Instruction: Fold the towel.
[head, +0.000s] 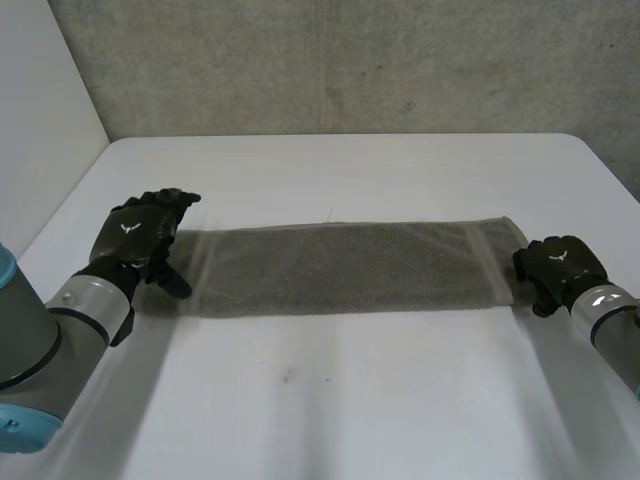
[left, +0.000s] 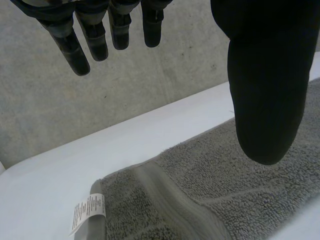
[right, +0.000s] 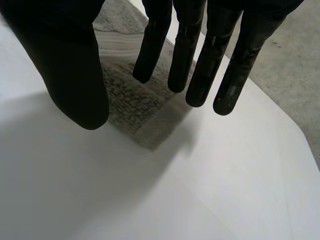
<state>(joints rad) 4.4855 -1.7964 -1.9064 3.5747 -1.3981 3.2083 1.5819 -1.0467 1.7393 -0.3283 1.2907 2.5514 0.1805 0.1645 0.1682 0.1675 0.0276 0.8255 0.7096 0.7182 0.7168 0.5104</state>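
A grey towel (head: 340, 265) lies flat as a long strip across the white table (head: 330, 400). My left hand (head: 145, 235) hovers at the towel's left end, open. In the left wrist view its thumb (left: 267, 85) hangs over the towel (left: 225, 195) while the straight fingers stay apart from it, holding nothing. A white label (left: 87, 212) sticks out at the towel's corner. My right hand (head: 560, 265) is at the towel's right end. In the right wrist view its fingers (right: 195, 60) are straight above the towel's corner (right: 135, 105), with no cloth pinched.
A concrete wall runs behind the table's far edge (head: 350, 136). Bare table surface lies in front of and behind the towel. The table's left edge is close to my left arm (head: 40, 340).
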